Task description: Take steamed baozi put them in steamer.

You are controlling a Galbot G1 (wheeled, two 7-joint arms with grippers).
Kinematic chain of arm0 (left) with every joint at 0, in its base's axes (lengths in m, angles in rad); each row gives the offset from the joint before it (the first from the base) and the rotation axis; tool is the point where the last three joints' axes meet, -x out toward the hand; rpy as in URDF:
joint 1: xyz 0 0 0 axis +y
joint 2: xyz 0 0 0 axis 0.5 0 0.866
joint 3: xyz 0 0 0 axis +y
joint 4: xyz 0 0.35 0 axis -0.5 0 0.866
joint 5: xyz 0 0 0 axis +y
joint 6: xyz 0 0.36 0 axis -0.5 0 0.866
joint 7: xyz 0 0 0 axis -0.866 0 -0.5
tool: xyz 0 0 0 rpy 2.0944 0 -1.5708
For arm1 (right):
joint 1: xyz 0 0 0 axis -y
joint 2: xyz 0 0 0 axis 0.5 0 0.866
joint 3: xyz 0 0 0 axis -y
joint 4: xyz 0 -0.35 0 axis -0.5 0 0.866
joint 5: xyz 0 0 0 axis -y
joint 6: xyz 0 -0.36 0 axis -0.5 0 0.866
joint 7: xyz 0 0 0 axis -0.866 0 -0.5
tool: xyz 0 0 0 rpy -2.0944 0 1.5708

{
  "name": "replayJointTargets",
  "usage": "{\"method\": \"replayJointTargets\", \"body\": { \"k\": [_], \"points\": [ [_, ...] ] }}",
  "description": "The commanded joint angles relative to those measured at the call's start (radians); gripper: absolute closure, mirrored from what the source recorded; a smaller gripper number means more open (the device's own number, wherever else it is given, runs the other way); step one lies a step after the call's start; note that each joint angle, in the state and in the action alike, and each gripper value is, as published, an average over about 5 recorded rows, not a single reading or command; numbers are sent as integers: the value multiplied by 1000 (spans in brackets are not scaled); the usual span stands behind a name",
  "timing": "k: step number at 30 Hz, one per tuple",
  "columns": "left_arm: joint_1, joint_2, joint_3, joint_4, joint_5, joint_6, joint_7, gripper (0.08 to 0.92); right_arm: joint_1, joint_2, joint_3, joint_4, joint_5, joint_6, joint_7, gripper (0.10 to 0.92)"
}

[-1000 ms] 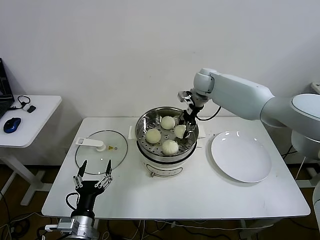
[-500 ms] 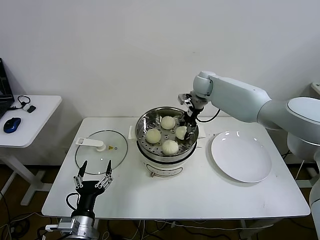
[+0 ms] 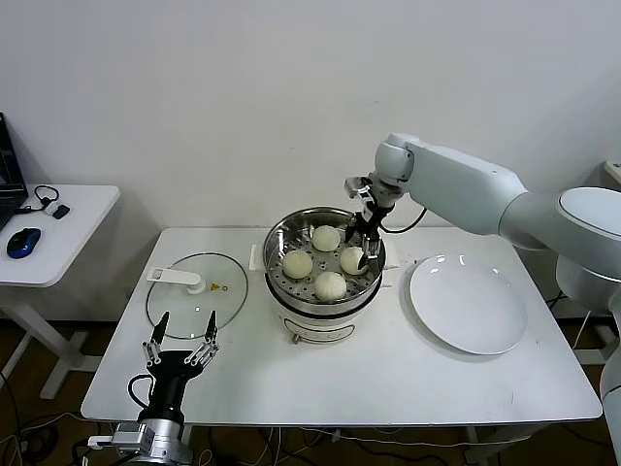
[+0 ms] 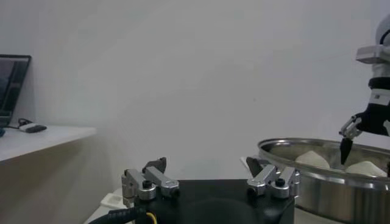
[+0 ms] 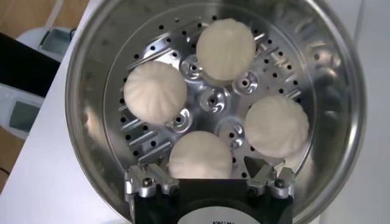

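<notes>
Directly beneath my right claw (image 3: pixel 365 240) sits the steamer (image 3: pixel 278 241), and all four steamed baozi (image 3: pixel 331 285) lie on its perforated floor, none left on the white plate (image 3: pixel 468 302) at about three o'clock of the pot on the worktop (image 3: pixel 388 379). From the head view the claw hangs over the three o'clock side of the basket, its jaws spread wide and holding nothing, with the bun nearest it (image 5: pixel 200 157) straight below and free between the fingertips (image 5: pixel 253 164). That is the relation I care about: the bun is under the claw, not gripped, so I judge the way out is straight up, clear of the steel rim at three o'clock. The buns are round, so no long axis matters. My left claw (image 3: pixel 180 337) is parked open at the near worktop edge, roughly seven o'clock of the steamer, beside the glass lid (image 3: pixel 197 307), well apart from the buns. Loading looks complete to me.
</notes>
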Motion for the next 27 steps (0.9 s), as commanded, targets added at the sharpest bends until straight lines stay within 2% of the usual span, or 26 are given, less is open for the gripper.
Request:
{"method": "replayJointTargets", "body": {
  "k": [1,6,11,18,27],
  "points": [
    [-2,0,1,-4,1,3,0,177,31,-12,12,11,48,-4,-13,203],
    [-5,1,0,-7,3,6,-1,177,44,-50,44,41,82,0,9,203],
    [-7,1,1,-8,9,7,-1,177,20,-120,141,83,112,32,93,203],
    [-8,2,-1,-8,15,7,-1,177,-79,-227,353,147,70,91,217,203],
    [-7,-1,-1,-14,27,12,-3,177,-403,-376,784,393,2,102,523,203]
  ]
}}
